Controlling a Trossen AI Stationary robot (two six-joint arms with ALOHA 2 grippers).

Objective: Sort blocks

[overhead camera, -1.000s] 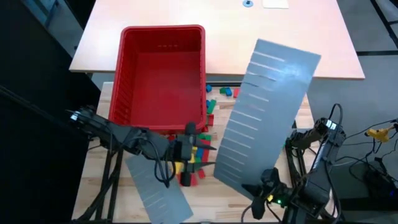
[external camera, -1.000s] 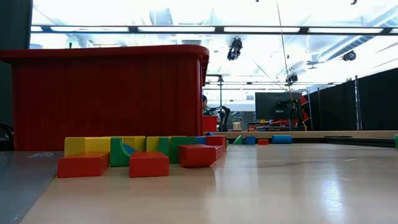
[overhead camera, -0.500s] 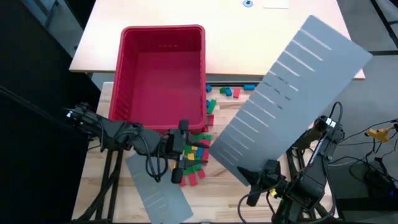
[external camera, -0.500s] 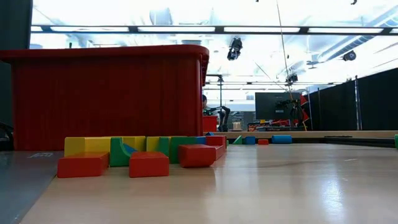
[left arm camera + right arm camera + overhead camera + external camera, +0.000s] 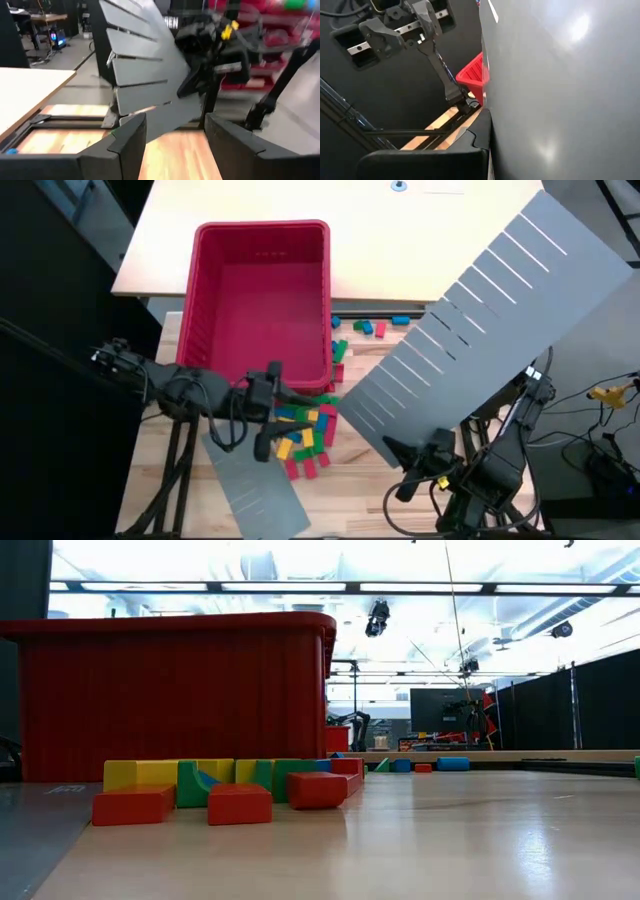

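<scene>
**Q:** Report the state of each gripper.

**A:** My right gripper (image 5: 388, 446) is clamped on the lower edge of the large grey slotted panel (image 5: 490, 330). In the high view, the panel is raised off the table and fans out away from the red bin (image 5: 262, 300), on the side facing my right arm. In the right wrist view, the panel's smooth face (image 5: 560, 90) fills most of the frame, and 1 of my fingers (image 5: 425, 160) lies against its edge. My left gripper (image 5: 262, 415) has its fingers spread and holds nothing. In the left wrist view, both fingers (image 5: 120, 145) stand apart with bare table between them.

**Q:** Where is the left gripper relative to the bin?

**A:** It is just outside the bin's near wall, at the corner closest to the block pile, beside the pile and not touching any block that I can see.

**Q:** Where are the blocks?

**A:** The main pile of blocks (image 5: 305, 435) lies on the wooden table (image 5: 350, 490) against the bin's near corner. A thin scatter of blocks (image 5: 368, 328) lies beside the bin's side wall toward my right arm. In the low view, red, yellow, green and blue blocks (image 5: 230, 790) sit at the foot of the bin wall (image 5: 170, 695).

**Q:** Anything else near the bin?

**A:** A 2nd, smaller grey panel (image 5: 255, 490) lies flat on the table, near the bin's near wall, below my left gripper in the high view.
</scene>
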